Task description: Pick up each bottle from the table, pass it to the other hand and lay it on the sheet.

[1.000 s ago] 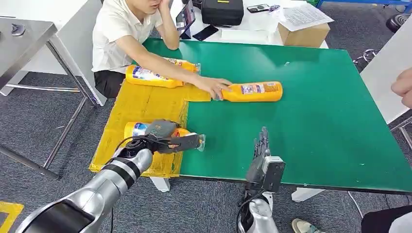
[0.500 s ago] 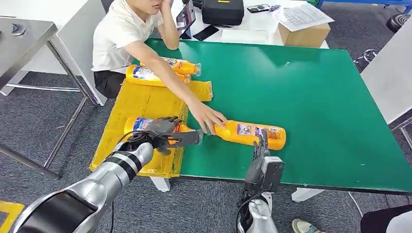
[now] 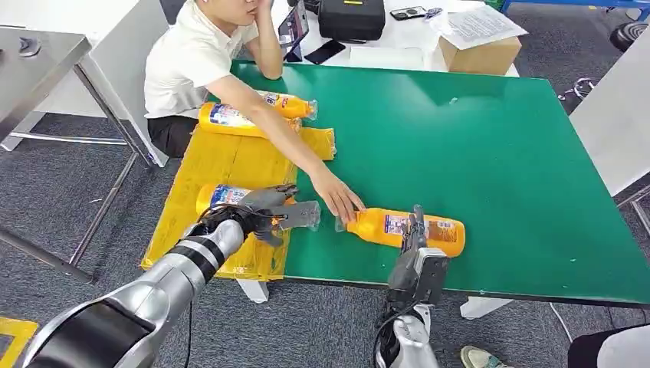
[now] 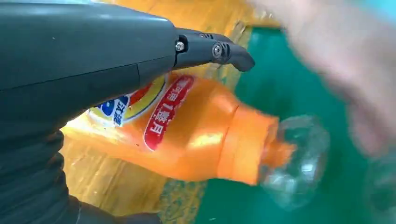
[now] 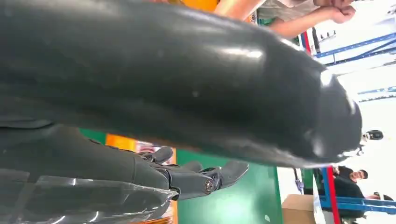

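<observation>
An orange bottle [image 3: 218,196] with a clear cap lies on the yellow sheet [image 3: 230,161] near the table's front left. My left hand [image 3: 259,211] hovers over it with fingers spread, not wrapped around it. The left wrist view shows the same bottle [image 4: 201,135] lying under my left hand [image 4: 93,56]. A second orange bottle [image 3: 379,225] lies on the green table [image 3: 475,153] just beyond my right hand [image 3: 414,230], which stands upright at the front edge with straight fingers [image 5: 205,179]. A person's hand [image 3: 341,203] rests at that bottle's neck.
Two more orange bottles [image 3: 238,119] [image 3: 287,103] lie at the sheet's far end, under the person's outstretched arm. The person sits at the table's far left corner. A cardboard box [image 3: 479,54] and a black case [image 3: 351,17] stand on the white desk behind.
The person has slid the bottle from the table's middle to the front edge, in front of my right hand. My left hand's fingers have spread apart over the bottle on the sheet.
</observation>
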`<move>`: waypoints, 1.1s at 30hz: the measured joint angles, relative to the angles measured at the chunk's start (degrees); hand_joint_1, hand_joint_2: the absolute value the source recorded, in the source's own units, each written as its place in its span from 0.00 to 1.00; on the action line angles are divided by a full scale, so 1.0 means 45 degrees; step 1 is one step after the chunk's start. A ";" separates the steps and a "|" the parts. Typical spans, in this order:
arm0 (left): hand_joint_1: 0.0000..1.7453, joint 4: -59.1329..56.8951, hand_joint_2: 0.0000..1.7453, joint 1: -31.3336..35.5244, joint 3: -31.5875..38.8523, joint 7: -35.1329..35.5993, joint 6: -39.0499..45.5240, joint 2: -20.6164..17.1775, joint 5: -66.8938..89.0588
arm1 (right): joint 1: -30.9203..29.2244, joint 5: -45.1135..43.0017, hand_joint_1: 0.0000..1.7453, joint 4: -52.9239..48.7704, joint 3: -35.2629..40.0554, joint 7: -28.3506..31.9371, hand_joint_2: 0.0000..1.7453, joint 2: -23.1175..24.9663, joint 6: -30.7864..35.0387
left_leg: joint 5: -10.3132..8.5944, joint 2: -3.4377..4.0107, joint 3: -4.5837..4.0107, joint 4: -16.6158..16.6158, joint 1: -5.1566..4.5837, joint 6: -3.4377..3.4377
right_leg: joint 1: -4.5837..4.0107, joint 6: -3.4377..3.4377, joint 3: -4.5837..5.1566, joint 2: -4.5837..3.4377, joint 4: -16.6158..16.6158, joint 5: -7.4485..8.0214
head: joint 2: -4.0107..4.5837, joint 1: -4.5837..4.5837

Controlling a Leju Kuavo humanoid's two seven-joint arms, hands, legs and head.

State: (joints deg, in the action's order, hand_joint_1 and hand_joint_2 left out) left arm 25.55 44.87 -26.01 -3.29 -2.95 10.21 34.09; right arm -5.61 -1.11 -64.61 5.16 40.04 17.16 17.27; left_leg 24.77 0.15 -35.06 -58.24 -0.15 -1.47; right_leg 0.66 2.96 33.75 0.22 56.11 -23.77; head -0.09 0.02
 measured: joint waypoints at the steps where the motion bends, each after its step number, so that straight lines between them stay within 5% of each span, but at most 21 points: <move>1: 0.00 0.0326 1.00 -0.0233 0.0010 -0.0598 0.0316 0.0005 -0.0331 | 0.0057 0.0019 0.00 -0.0088 0.0000 0.0000 0.00 -0.0015 0.0107 | 0.0000 0.0000 0.0000 0.0000 -0.0001 0.0000 | 0.0002 0.0000 0.0000 0.0000 0.0000 0.0000 | 0.0000 -0.0005; 10: 0.00 0.7454 1.00 -0.4866 -0.0608 -0.4172 0.3337 -0.0306 -0.3541 | 0.1094 0.1098 0.00 -0.1672 0.0584 0.0005 0.00 -0.0452 0.1472 | 0.0019 0.0000 -0.0033 0.0001 -0.0008 0.0002 | 0.0008 -0.0001 0.0032 0.0000 -0.0006 -0.0013 | 0.0000 -0.0005; 18: 0.00 1.1288 1.00 -0.6854 -0.1336 -0.4861 0.4016 -0.0670 -0.4123 | 0.1470 0.1394 0.00 -0.2589 0.1618 0.0010 0.00 -0.0923 0.2108 | 0.0008 -0.0002 -0.0033 0.0002 -0.0007 0.0000 | 0.0007 -0.0005 0.0034 0.0000 -0.0005 -0.0011 | 0.0000 0.0000; 19: 0.00 1.1536 1.00 -0.6974 -0.1360 -0.5063 0.4237 -0.0709 -0.4142 | 0.1488 0.1471 0.00 -0.2671 0.1743 0.0010 1.00 -0.0985 0.2320 | 0.0004 -0.0001 -0.0033 0.0002 -0.0007 0.0002 | 0.0007 -0.0004 0.0034 0.0000 -0.0004 -0.0008 | 0.0000 0.0000; 23: 0.00 1.2663 1.00 -0.7655 -0.1525 -0.5681 0.4924 -0.0831 -0.4476 | 0.1508 0.3490 0.00 -0.2861 0.2732 0.0010 1.00 -0.1538 0.4256 | 0.0001 0.0000 -0.0030 0.0002 -0.0007 0.0000 | 0.0008 -0.0003 0.0029 0.0000 -0.0002 -0.0007 | 0.0000 0.0000; 29: 0.00 1.4147 1.00 -0.9207 -0.1530 -0.5506 0.5089 -0.1034 -0.4973 | 0.1910 1.2631 0.00 -0.2861 0.2565 -0.0379 1.00 -0.2379 0.4954 | 0.0011 -0.0030 -0.0038 0.0002 -0.0009 -0.0001 | 0.0008 -0.0005 0.0035 0.0023 -0.0008 -0.0022 | 0.0000 0.0000; 33: 0.00 1.4542 1.00 -0.9641 -0.1486 -0.5472 0.5080 -0.1161 -0.5045 | 0.2079 1.2036 0.00 -0.2866 0.2273 -0.0466 1.00 -0.2701 0.4993 | 0.0014 -0.0025 -0.0043 0.0002 -0.0011 -0.0001 | 0.0009 -0.0005 0.0041 0.0026 -0.0009 -0.0017 | 0.0000 0.0000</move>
State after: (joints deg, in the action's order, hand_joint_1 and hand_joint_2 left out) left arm 90.99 1.49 -32.70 -27.91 19.91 4.98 11.39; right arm 3.74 53.05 -77.50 15.39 37.94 5.00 39.74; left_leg 24.83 0.04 -35.25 -58.23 -0.20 -1.47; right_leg 0.70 2.93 33.93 0.34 56.07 -23.85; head -0.09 0.02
